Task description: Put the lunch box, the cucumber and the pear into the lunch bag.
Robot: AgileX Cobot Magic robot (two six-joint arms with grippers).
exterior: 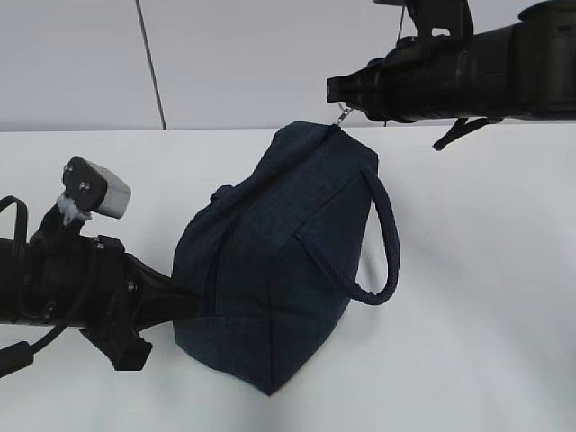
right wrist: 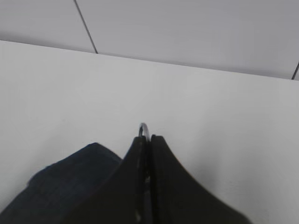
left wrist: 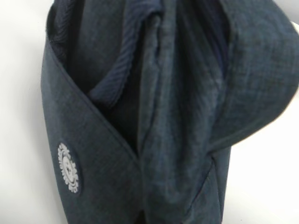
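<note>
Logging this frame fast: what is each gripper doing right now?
Left gripper: pressed against the lunch bag; open or shut cannot be told.
Right gripper: closed on the zip pull.

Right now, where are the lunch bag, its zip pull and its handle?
lunch bag (exterior: 261, 270), exterior view, side panel.
zip pull (right wrist: 143, 128), right wrist view, metal ring above the shut right gripper (right wrist: 148, 140).
handle (exterior: 391, 243), exterior view, rope loop.

It looks like a robot test lab: a plain white bench (exterior: 486, 297), a bare pale panel wall (exterior: 270, 54) with dark seams, two black robot arms.
</note>
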